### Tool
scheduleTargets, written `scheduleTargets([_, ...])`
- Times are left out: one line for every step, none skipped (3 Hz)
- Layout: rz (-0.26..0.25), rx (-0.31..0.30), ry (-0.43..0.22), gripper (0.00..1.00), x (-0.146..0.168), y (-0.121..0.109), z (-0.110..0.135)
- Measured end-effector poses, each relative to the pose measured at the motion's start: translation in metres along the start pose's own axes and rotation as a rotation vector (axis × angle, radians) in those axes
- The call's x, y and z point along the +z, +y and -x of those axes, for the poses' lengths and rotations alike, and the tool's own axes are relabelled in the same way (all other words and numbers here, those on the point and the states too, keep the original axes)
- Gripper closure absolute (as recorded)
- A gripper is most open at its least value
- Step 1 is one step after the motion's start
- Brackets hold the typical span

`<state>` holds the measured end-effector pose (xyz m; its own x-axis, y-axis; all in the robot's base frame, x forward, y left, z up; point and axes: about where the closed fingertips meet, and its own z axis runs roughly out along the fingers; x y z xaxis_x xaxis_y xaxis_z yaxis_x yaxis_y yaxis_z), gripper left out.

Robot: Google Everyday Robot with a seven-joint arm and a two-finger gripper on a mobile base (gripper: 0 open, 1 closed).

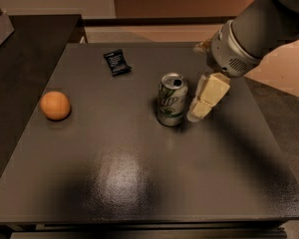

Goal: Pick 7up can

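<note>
The 7up can (171, 99) stands upright near the middle of the dark, glossy surface (139, 183). The claw (202, 106) is just beside it; it is apart. Tan floor (154, 33) lies beyond.

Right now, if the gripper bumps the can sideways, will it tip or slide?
The can stands upright and narrow, so a high push from the gripper, close beside it, would likely tip it. Its top looks opened, so it may be light.

7up can (171, 99) | silvery-white, green lettering | upright | claw (196, 115) just beside
</note>
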<state>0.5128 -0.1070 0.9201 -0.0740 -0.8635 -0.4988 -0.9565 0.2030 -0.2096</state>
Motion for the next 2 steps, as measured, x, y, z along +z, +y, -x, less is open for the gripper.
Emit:
scheduleTargets([0.037, -0.006, -0.032, 0.00, 0.016, 0.001, 0.010])
scheduleTargets([0.069, -0.014, -0.060, 0.18, 0.029, 0.004, 0.018])
